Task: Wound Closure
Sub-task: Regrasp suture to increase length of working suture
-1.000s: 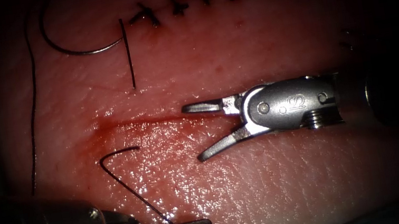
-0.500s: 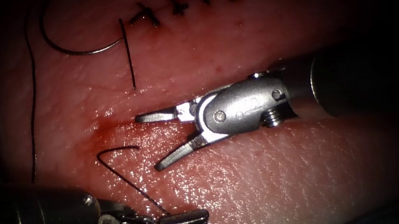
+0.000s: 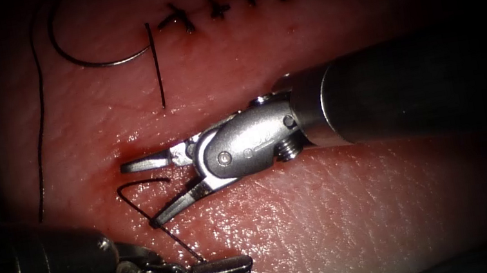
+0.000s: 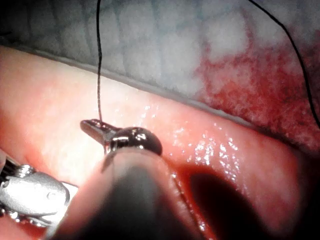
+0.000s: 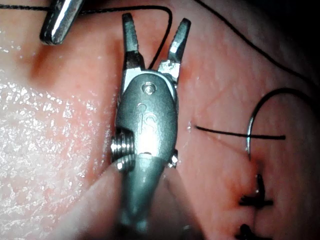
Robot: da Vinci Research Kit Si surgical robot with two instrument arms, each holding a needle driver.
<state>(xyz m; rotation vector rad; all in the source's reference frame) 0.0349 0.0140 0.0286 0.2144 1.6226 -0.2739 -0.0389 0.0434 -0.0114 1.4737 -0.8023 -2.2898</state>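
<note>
My left tool (image 3: 228,267) sits near the front, jaws shut on the dark thread (image 3: 171,236); the left wrist view shows the same grip (image 4: 96,127), the thread (image 4: 99,75) running away from it. From there the thread climbs to a small hook (image 3: 134,186) beside the cut's (image 3: 148,150) left end. My right tool (image 3: 140,195) straddles that strand with jaws open, the lower jaw touching it, holding nothing. In the right wrist view the thread (image 5: 159,50) passes between its open jaws (image 5: 155,31). The curved needle (image 3: 95,63) lies free on the tissue at the far left, held by neither tool.
Several finished stitches (image 3: 222,4) cross the closed part of the wound at the far side. A cut thread tail (image 3: 157,72) lies by the needle, and a long strand (image 3: 39,130) runs down the left. Red fluid (image 3: 129,158) wets the cut's left end.
My right tool has moved left along the cut with its jaws open, reaching the thread's hook. The left tool has kept its hold and barely shifted. The needle has not moved.
</note>
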